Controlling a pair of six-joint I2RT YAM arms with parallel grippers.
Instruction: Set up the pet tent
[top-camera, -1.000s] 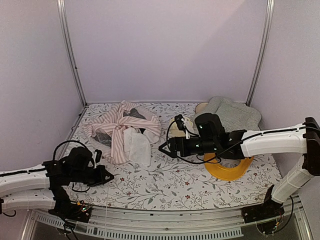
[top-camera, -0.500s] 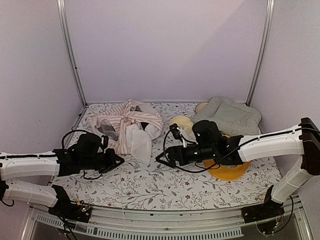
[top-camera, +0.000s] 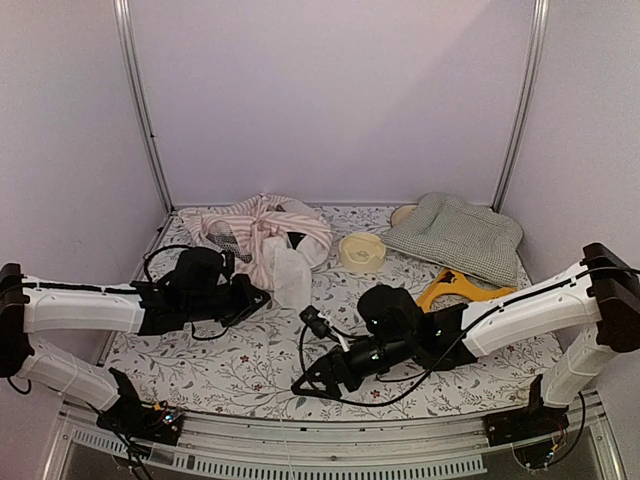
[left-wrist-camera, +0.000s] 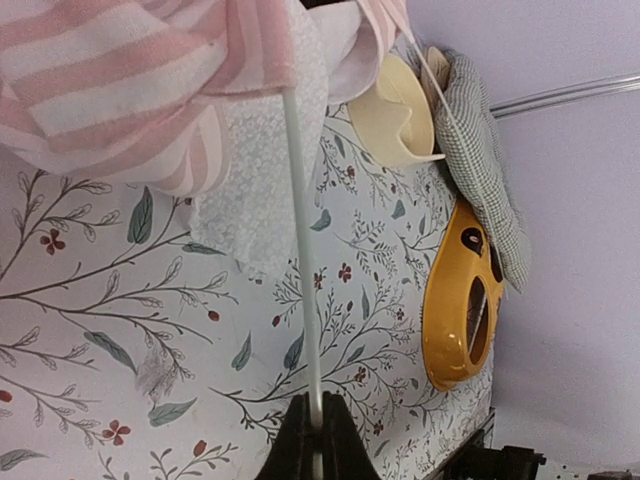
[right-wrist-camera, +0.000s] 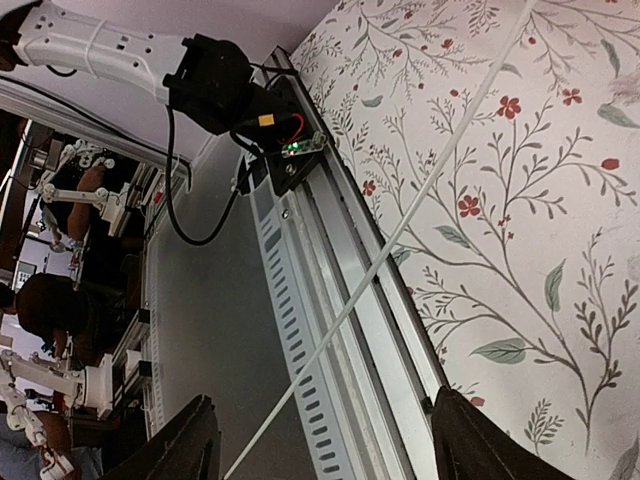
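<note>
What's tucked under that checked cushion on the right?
A yellow plastic piece with cut-out holes pokes out from beneath the checked cushion at its near edge. How far it runs underneath, and whether anything else lies there, the cushion hides.

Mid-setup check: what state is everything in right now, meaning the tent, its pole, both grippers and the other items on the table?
Pink-and-white striped fabric pet tent: collapsed in a crumpled heap.
Thin white pole: sticking out of the tent fabric, gripped at one point.
Left gripper: shut on the pole.
Right gripper: open, pole just beyond its fingertips.
Cream round bowl: upright.
Green-and-white checked cushion: lying flat.
Yellow plastic piece: lying flat at the cushion's edge.
</note>
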